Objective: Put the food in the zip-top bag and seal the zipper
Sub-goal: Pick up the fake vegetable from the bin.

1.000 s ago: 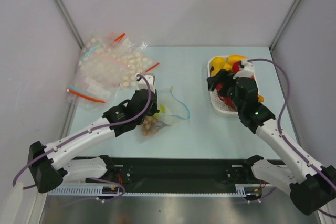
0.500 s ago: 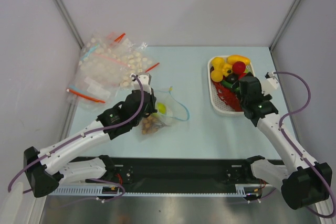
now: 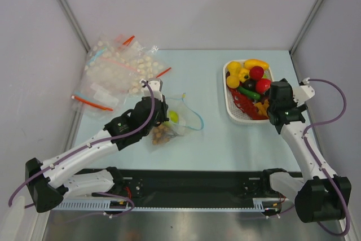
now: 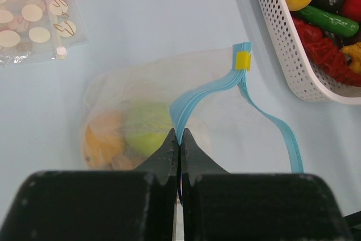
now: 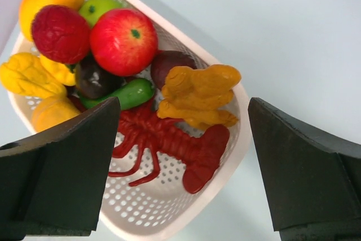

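Two notes for you: left end effector (image 4: pixel 179 137) pinches the zipper (image 4: pixel 208 86) of the zip-top bag (image 4: pixel 127 97) at 8 o'clock on the worktop (image 3: pixel 208 134); right end effector (image 5: pixel 183 105) hangs spread above the food (image 5: pixel 123 40) at 2 o'clock.

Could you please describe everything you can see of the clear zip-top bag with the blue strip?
The zip-top bag is clear, thin, crumpled plastic lying on the pale blue table, left of the white tray. Its light blue zipper carries a small yellow slider at one end, and there the two strips part, so the mouth is unsealed. The left gripper, shut, pinches one strip. Inside lie a green fruit and orange-tan pieces.
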Tool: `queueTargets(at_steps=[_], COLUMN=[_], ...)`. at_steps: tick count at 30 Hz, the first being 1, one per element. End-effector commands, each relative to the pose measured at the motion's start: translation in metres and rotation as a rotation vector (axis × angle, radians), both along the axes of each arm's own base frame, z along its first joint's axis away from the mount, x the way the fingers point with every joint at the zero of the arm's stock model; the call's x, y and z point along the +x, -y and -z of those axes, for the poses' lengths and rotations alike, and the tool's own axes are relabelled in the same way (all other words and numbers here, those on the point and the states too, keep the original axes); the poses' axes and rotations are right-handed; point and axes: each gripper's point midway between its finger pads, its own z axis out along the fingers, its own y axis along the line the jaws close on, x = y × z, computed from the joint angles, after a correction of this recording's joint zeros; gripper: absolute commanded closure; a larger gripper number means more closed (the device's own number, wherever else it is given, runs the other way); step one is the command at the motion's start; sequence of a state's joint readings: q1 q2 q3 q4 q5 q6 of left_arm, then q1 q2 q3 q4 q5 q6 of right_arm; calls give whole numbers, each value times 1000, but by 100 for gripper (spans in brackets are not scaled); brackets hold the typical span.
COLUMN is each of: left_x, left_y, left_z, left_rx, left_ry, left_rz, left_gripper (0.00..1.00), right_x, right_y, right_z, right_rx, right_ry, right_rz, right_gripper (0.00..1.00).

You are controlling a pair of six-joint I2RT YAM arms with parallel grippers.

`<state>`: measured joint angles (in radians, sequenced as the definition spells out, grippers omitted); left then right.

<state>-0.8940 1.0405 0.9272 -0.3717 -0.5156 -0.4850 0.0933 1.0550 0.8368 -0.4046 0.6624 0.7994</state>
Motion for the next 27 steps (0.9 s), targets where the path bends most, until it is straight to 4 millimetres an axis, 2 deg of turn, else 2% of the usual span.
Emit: queueTargets(at_steps=[1,3,8,10,11,15,17,20,21,24,27], left_x=[2,1,1,1,1,1,2,2,2,3,3], left_y=[3,4,4,4,4,5,5,6,6,7,7], left_z=[-13,-12,-12,-12,-12,-10,-10,-9,-9,-9,-8], left_rx=[-41,-41,-44,-45,-43,-40,-40,-38,-37,-35,-35], left_ry=[40,36,36,38,36,34,34,31,32,29,29], left_rz=[15,21,25,24,24,24,24,25,26,27,27], left_gripper=[100,100,100,100,100,100,100,100,100,100,100], right_x=[13,13,19,24,24,32,36,36,35,35,33], right_y=[9,18,24,20,27,25,24,22,19,16,12], right_z=[-4,1,36,45,53,63,61,56,58,49,42], right_rx=[-59,-62,-21,0,13,55,55,60,65,68,79], right_ry=[39,22,-65,-88,-108,-107,-93,-66,-66,-24,2], right_rz=[-16,17,44,25,49,22,12,-1,-16,-38,-57], right_gripper=[0,0,0,0,0,0,0,10,22,39,48])
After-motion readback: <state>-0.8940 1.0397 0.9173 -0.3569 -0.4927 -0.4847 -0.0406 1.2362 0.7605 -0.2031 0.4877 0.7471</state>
